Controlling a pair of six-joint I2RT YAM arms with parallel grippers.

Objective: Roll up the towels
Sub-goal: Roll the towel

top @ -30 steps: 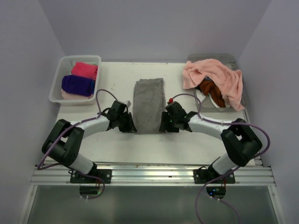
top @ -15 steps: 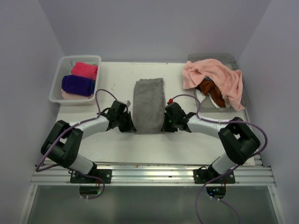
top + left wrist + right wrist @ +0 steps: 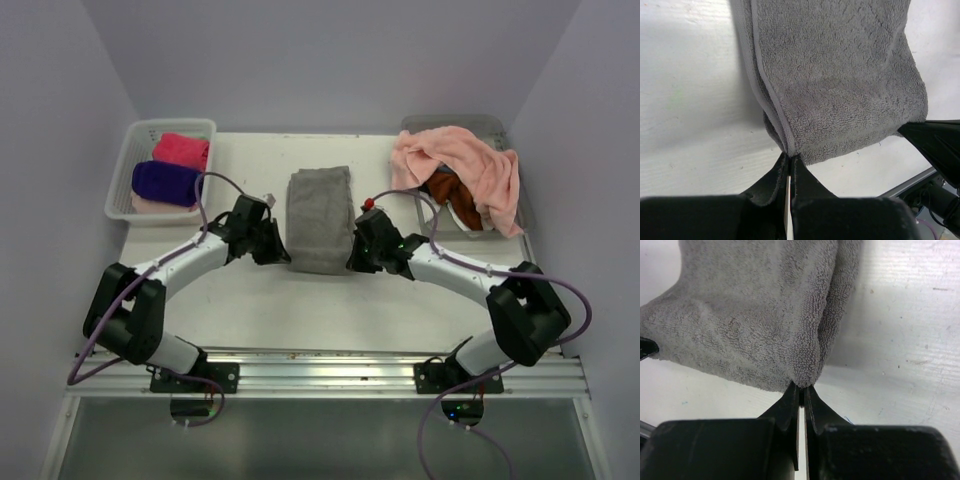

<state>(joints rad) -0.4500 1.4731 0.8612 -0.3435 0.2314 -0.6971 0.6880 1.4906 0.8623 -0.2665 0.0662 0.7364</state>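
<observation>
The left pincer (image 3: pixel 283 256) is closed on the near left corner of the grey towel (image 3: pixel 320 215), and the right pincer (image 3: pixel 353 262) is closed on its near right corner, so the towel's near edge runs straight between the two. In each wrist view the black fingertips (image 3: pixel 782 167) meet with only a thin slit between them, and a folded point of terry is nipped at their very end. From both pincers the grey towel stretches away across the white counter (image 3: pixel 300 310) as a long doubled strip. Its hemmed side fold starts right at the left pincer's tips. Well out to the left of the left pincer and farther back stands a white basket (image 3: pixel 118 188) holding a rolled purple towel (image 3: pixel 165 183) and a rolled hot pink towel (image 3: pixel 182 150) behind it. To the right of the right pincer and farther back, a grey bin (image 3: pixel 485 124) holds loose cloths: a salmon towel (image 3: pixel 465 160) draped over its front rim and a rust towel (image 3: pixel 445 187) showing beneath it.
</observation>
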